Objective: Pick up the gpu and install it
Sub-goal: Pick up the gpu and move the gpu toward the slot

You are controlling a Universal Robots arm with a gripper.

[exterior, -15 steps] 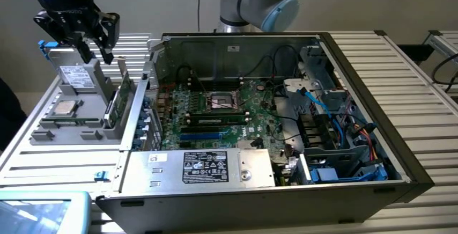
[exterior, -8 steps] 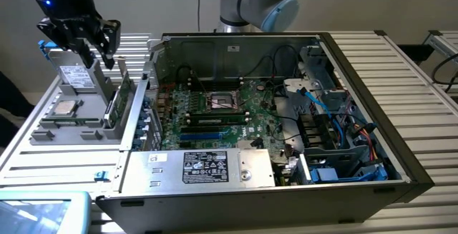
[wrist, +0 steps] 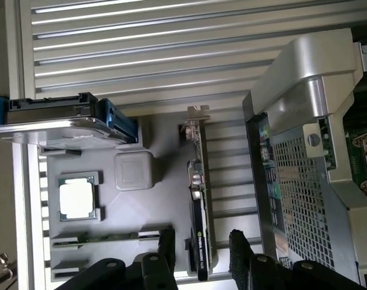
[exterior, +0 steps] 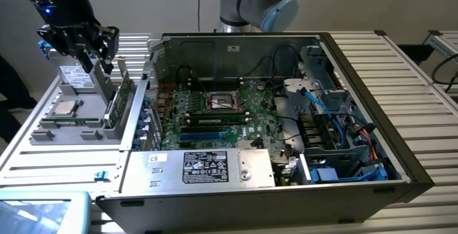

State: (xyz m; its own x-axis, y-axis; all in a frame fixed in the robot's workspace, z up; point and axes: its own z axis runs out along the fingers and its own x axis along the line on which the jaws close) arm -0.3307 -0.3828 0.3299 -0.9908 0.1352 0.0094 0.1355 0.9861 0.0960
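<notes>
Fingers (wrist: 166,244) of the hand (wrist: 203,240) sit closest to the wrist cam: black, spread apart, nothing clamped. Hand is open and straddles the gpu (wrist: 200,199), with a visible gap on each side of the card, no contact.

Gpu stands on its long edge in a slot of the grey holder tray (wrist: 165,154). Its silver bracket (wrist: 198,116) is at the end away from the fingers. There is white lettering on the card's black edge, too small to read.

Exterior view: hand (exterior: 98,63) hangs just above the card's top edge. Gpu (exterior: 120,101) is upright in the tray (exterior: 64,134), outside the PC case (exterior: 214,57), just beside the case wall on the exterior view's left. Not installed.

Same tray:
- CPU chip (wrist: 76,199) lying flat
- square grey block (wrist: 134,171) beside it
- drive (wrist: 57,121) on edge, with a blue part at one end
- memory stick (wrist: 105,237) lying in a groove near the fingers

Case lies on its side, open:
- green motherboard (exterior: 247,97) with a bare CPU socket (exterior: 222,102)
- dark memory sticks (exterior: 218,119) seated just beside the socket
- blue slot (exterior: 204,136) nearer the camera
- power supply (exterior: 204,167) with a label, at the near edge
- blue cables (exterior: 336,105) in the drive bay, on the exterior view's right

Slatted aluminium worktop (exterior: 408,57) carries tray and case. Arm's joints (exterior: 258,3) are behind the case.
</notes>
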